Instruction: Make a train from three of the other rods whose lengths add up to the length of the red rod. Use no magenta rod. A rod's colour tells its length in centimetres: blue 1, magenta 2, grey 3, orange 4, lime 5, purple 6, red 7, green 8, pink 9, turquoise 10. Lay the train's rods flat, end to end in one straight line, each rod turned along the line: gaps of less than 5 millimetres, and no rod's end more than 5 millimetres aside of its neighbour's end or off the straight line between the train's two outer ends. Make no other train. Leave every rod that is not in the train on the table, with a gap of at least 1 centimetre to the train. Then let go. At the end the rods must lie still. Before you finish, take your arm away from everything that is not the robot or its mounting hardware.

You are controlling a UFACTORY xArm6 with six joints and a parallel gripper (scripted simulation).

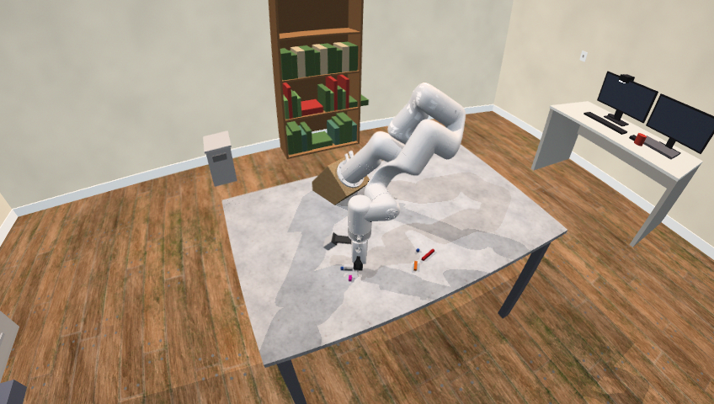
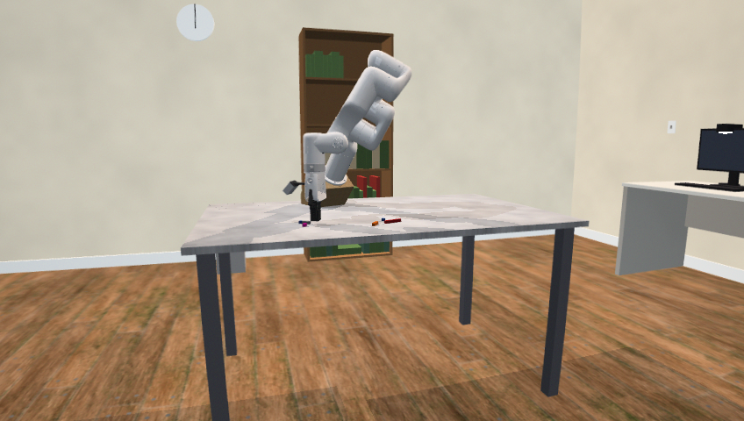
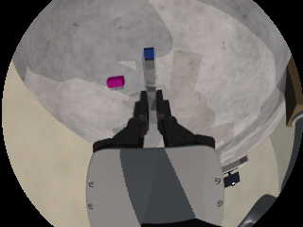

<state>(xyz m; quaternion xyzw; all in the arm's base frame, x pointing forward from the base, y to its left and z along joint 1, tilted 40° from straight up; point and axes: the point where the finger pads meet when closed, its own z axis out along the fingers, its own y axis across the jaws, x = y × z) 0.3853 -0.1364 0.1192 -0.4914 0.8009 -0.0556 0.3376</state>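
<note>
My gripper (image 1: 357,266) is low over the table's middle and shut on a grey rod (image 3: 150,78). The grey rod runs forward from between the fingers, and another grey rod lies at its far end, with a small blue rod beyond that; I cannot tell whether they touch. A magenta rod (image 3: 115,81) lies a little to the left, apart from them. In the top view the blue rod (image 1: 343,268) and the magenta rod (image 1: 349,276) lie just left of the gripper. Further right lie a red rod (image 1: 428,254), an orange rod (image 1: 415,265) and a second blue rod (image 1: 417,249).
The arm's brown base block (image 1: 336,183) stands at the table's back. A small dark wrist-camera mount (image 1: 336,240) sticks out left of the arm. The table's front edge (image 1: 401,320) is well away from the rods.
</note>
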